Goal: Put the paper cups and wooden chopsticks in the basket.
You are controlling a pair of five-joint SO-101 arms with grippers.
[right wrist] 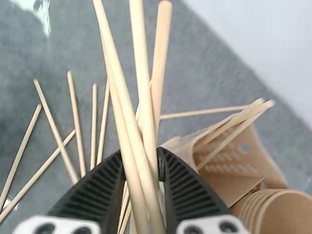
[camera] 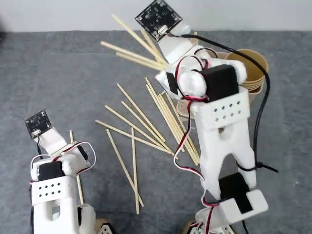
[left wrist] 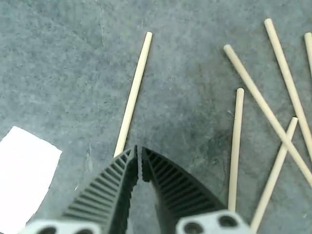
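At eight o'clock the left gripper [left wrist: 139, 156] sat pinched closed, empty, over one chopstick [left wrist: 132, 95]. Toward two o'clock the right gripper [right wrist: 141, 156] clamped a bundle of chopsticks [right wrist: 139, 73] beside the basket [right wrist: 229, 165]. The sticks looked light, stiff and slippery, best gripped mid-length.

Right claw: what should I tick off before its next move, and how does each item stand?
1. Right claw shut on held chopsticks: ok.
2. Held chopsticks parallel: not ok, they splay.
3. Basket close beside that claw: ok.
4. Cups inside the basket: cannot tell; the stack is right beside it.
5. Left claw out of the way: ok, shut and empty over the mat.
6. Loose chopsticks cleared: not ok, many lie on the mat.
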